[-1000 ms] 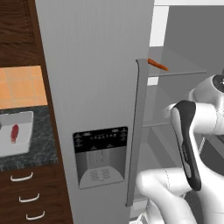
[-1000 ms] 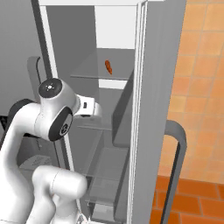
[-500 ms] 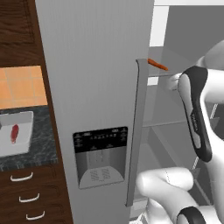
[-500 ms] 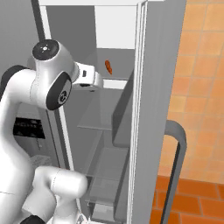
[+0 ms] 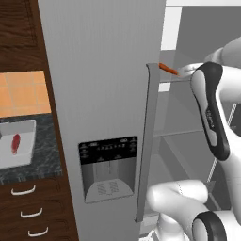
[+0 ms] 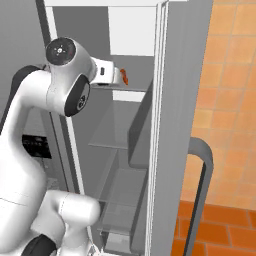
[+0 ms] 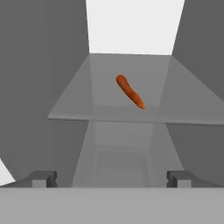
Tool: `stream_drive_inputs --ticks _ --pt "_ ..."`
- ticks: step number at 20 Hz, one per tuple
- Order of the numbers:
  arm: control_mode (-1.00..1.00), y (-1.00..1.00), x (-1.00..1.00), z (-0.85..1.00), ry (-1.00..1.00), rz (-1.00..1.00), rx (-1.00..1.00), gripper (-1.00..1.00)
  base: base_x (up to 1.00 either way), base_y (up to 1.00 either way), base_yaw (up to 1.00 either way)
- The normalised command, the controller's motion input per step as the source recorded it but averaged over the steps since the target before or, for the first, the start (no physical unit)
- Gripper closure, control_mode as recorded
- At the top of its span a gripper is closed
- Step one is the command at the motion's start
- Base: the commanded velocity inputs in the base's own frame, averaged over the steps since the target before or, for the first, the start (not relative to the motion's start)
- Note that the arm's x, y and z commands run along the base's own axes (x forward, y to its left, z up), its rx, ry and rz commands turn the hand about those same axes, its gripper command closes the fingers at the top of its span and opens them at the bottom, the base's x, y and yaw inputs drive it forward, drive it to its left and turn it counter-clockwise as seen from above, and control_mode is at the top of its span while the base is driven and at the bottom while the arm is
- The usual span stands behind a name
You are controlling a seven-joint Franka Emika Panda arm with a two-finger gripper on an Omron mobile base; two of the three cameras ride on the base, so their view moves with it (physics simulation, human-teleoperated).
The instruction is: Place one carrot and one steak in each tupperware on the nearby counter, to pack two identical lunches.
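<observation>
An orange carrot (image 7: 130, 92) lies on the upper glass shelf inside the open fridge, also seen in the left base view (image 5: 168, 69) and the right base view (image 6: 125, 78). My gripper (image 7: 111, 179) is open with nothing between its fingertips (image 7: 43, 178). It sits level with that shelf, just short of the shelf's front edge and of the carrot (image 6: 116, 76). On the counter (image 5: 37, 162) at far left stands a pale tupperware (image 5: 26, 128) with one red steak (image 5: 15, 143) lying in it.
The grey fridge door (image 5: 101, 94) with its dispenser panel (image 5: 108, 164) and vertical handle (image 5: 146, 141) stands between the counter and the fridge interior. Lower glass shelves (image 6: 117, 135) sit beneath the carrot's shelf. Dark drawers (image 5: 28, 212) lie under the counter.
The arm has risen and reached forward, bringing the hand from the middle shelf up to the carrot's shelf. The carrot and the steak have not moved.
</observation>
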Motion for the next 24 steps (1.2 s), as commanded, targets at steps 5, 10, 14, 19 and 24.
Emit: stream_drive_inputs --ticks 5,10,14,19,24 --pt "-1.0 -0.21 0.86 -0.02 0.12 0.0 0.0 -1.0 0.0 0.0 0.0" --pt "-1.0 -0.13 0.79 -0.19 0.01 0.01 0.0 -1.0 0.0 0.0 0.0" --pt "-1.0 -0.12 0.87 -0.42 0.11 0.02 -0.01 -1.0 0.0 0.0 0.0" --pt "-1.0 -0.19 0.68 -0.37 0.08 0.08 -0.01 -1.0 0.0 0.0 0.0" --pt "-1.0 -0.17 0.72 -0.13 0.04 0.06 0.0 -1.0 0.0 0.0 0.0"
